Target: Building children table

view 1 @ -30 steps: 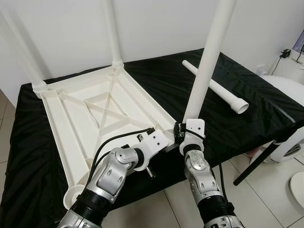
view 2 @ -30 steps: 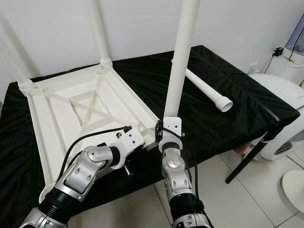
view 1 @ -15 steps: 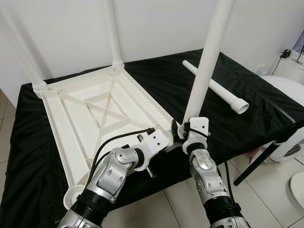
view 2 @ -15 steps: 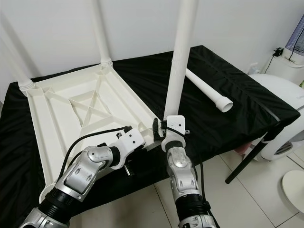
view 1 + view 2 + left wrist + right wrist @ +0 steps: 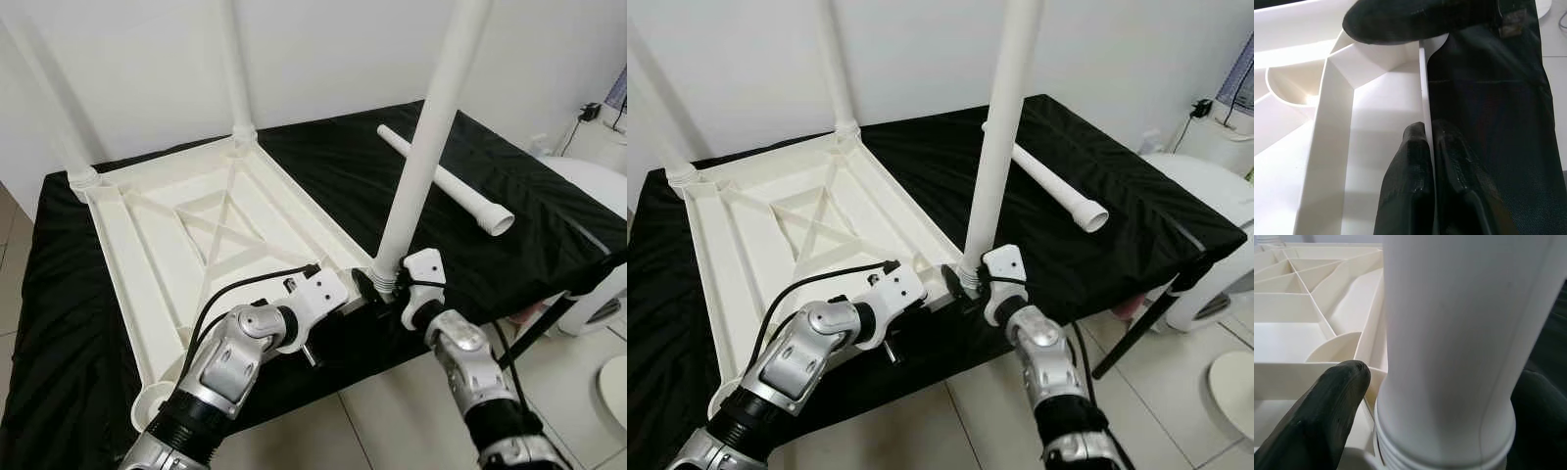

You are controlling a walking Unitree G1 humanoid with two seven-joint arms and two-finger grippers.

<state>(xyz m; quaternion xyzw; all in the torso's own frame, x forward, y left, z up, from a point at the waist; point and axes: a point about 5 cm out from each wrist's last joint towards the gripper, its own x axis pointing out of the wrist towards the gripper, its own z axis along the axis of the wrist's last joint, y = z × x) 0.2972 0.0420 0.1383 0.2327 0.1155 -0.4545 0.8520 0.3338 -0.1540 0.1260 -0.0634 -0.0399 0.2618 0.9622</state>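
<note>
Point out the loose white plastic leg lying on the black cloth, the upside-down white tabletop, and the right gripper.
loose white leg (image 5: 446,182), left eye view, mid-shaft.
upside-down white tabletop (image 5: 157,230), left eye view, ribbed underside.
right gripper (image 5: 377,291), left eye view, between fingertips.

1. Both head views are bright, evenly lit and sharp, with no motion blur.
2. The black cloth (image 5: 509,245) carries soft sheen on its folds.
3. The tabletop (image 5: 196,225) shows faint shadows between its ribs.
4. The wrist views are close-up and soft; the leg (image 5: 1449,333) looks blurred, and dark fingers (image 5: 1415,176) lose detail.
</note>
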